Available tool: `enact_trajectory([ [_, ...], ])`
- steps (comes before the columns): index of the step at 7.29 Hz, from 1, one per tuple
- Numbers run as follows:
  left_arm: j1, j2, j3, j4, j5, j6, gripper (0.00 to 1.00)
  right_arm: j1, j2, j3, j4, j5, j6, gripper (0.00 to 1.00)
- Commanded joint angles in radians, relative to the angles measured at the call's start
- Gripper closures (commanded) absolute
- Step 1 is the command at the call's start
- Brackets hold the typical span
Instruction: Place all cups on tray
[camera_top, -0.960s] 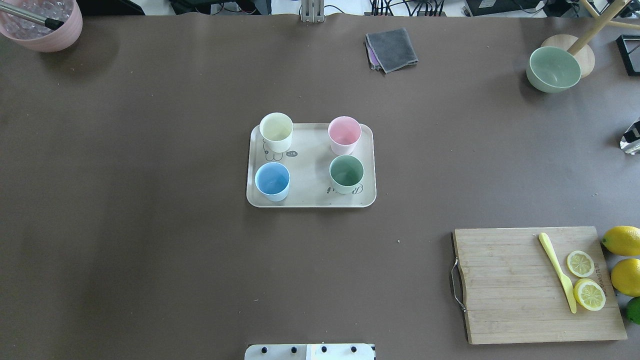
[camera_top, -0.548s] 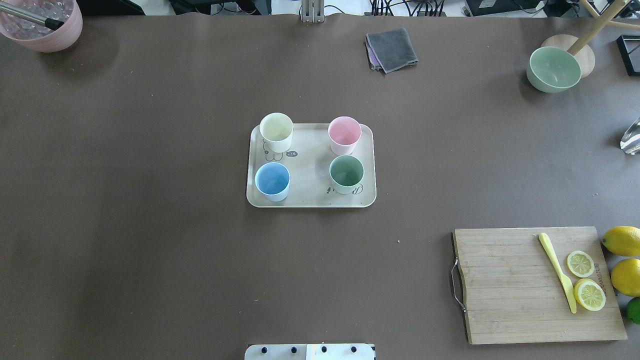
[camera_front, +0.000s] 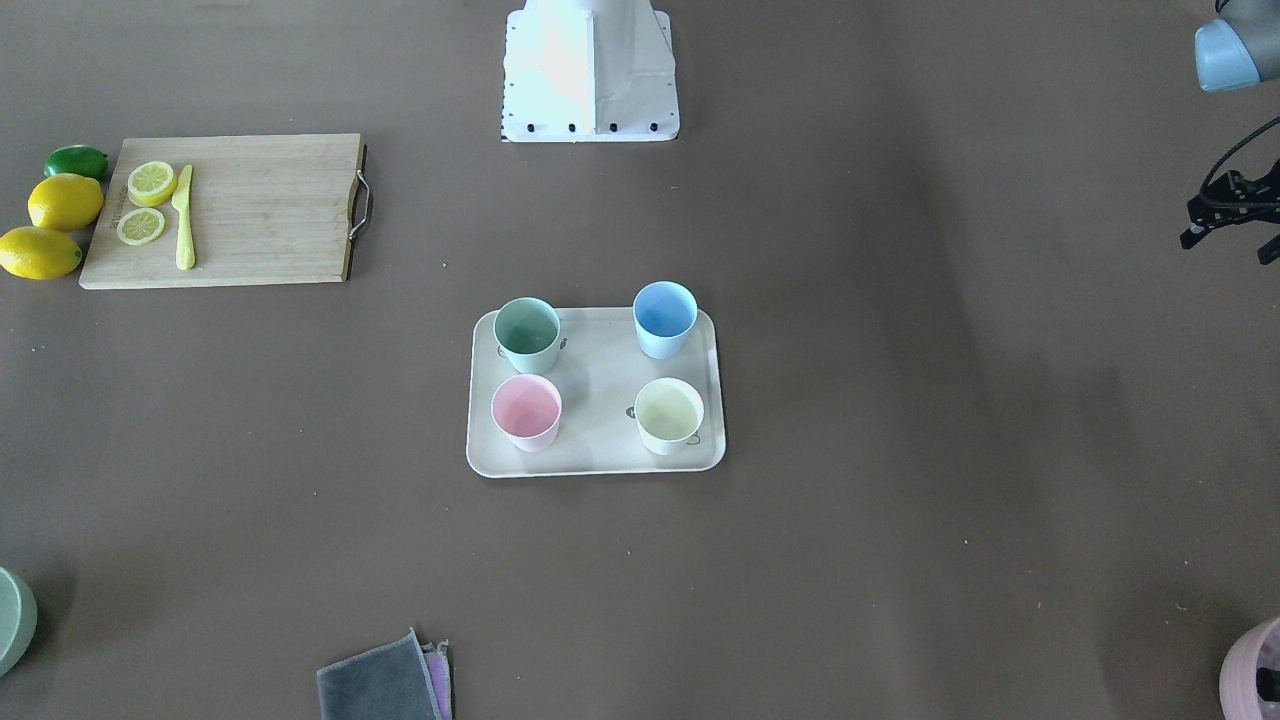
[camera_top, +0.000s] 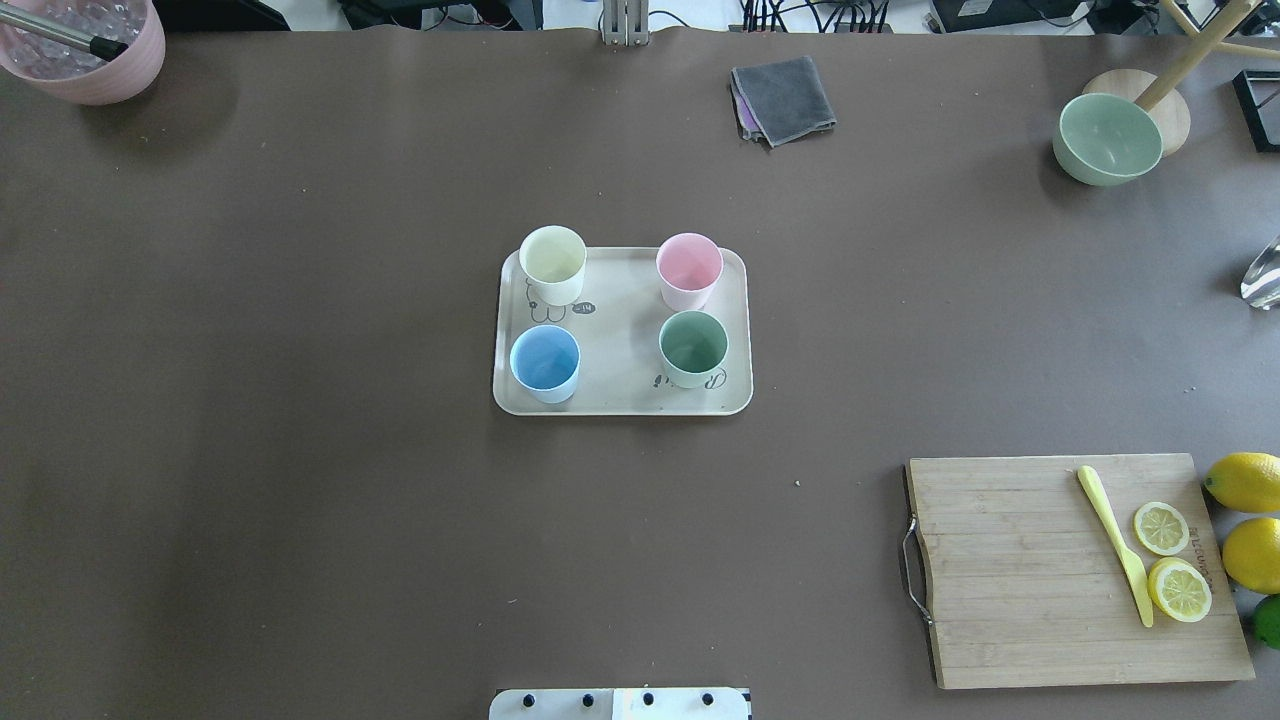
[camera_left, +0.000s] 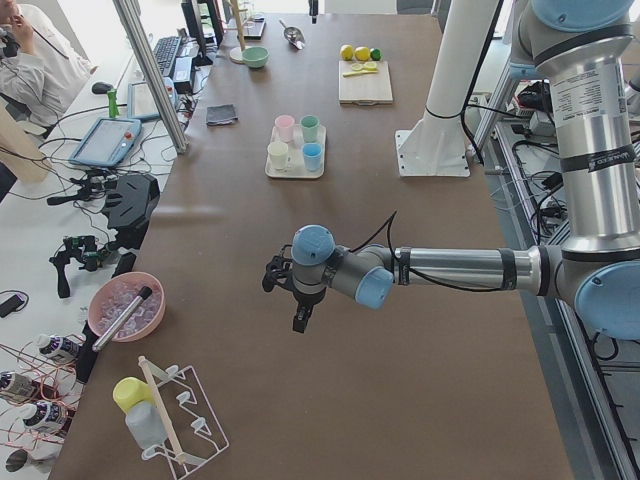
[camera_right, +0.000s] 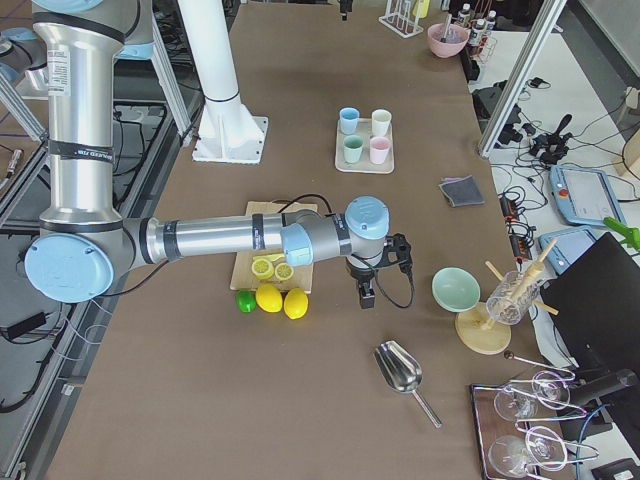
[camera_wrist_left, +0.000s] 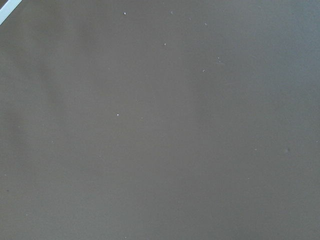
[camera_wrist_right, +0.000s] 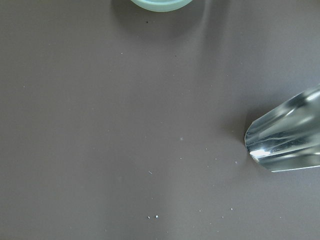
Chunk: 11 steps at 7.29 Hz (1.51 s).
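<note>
While the four cups have kept their places over the last second, the one change in the overhead view is at the table's right edge. The dark tip that showed there beside the shiny metal scoop (camera_top: 1262, 278) has slipped out of frame, so the right arm has drawn back.

The flat beige rectangular tray (camera_top: 620, 335) lies mid-table, slightly toward the far edge. An upright cup stands in each of its corners:
- far left: the cream-yellow tapered tumbler (camera_top: 552, 262)
- far right: the pink tumbler (camera_top: 689, 270)
- near left: the light blue tumbler (camera_top: 545, 362)
- near right: the mint green tumbler (camera_top: 693, 347)

The right gripper (camera_right: 368, 290) hangs near the right edge, between the wooden cutting board (camera_right: 262, 268) and the pale green bowl (camera_right: 458, 289), well apart from the tray. It appears only in the side view, and its fingers are apart. The left gripper (camera_left: 298, 310) hangs over bare brown table (camera_wrist_left: 160, 120) toward the left edge, and its fingers are apart too.

No cup is left off the tray and both arms are clear of it, so I judge the task complete and the retreat its closing move.
</note>
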Motion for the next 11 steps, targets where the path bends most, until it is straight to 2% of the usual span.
enact_trajectory([
  [1, -0.001, -0.012, 0.001, 0.056, -0.042, 0.004, 0.02, 0.0, -0.001, 0.0, -0.006, 0.02, -0.041, 0.0],
  [4, -0.007, -0.031, 0.015, 0.057, -0.042, 0.004, 0.02, 0.0, 0.008, -0.008, -0.009, 0.042, -0.04, 0.0],
  [6, -0.057, -0.044, 0.012, 0.063, -0.002, 0.001, 0.02, 0.0, 0.013, -0.011, -0.011, 0.032, -0.031, 0.0],
  [7, -0.085, -0.073, 0.009, 0.138, -0.005, 0.01, 0.02, 0.005, 0.013, -0.011, -0.011, 0.032, -0.029, 0.0],
  [9, -0.119, -0.074, 0.008, 0.166, -0.039, 0.021, 0.02, 0.021, 0.02, -0.046, -0.012, 0.02, -0.028, 0.0],
  [11, -0.127, -0.074, 0.018, 0.169, -0.025, 0.172, 0.02, 0.038, 0.019, -0.055, -0.012, -0.018, -0.029, 0.0],
])
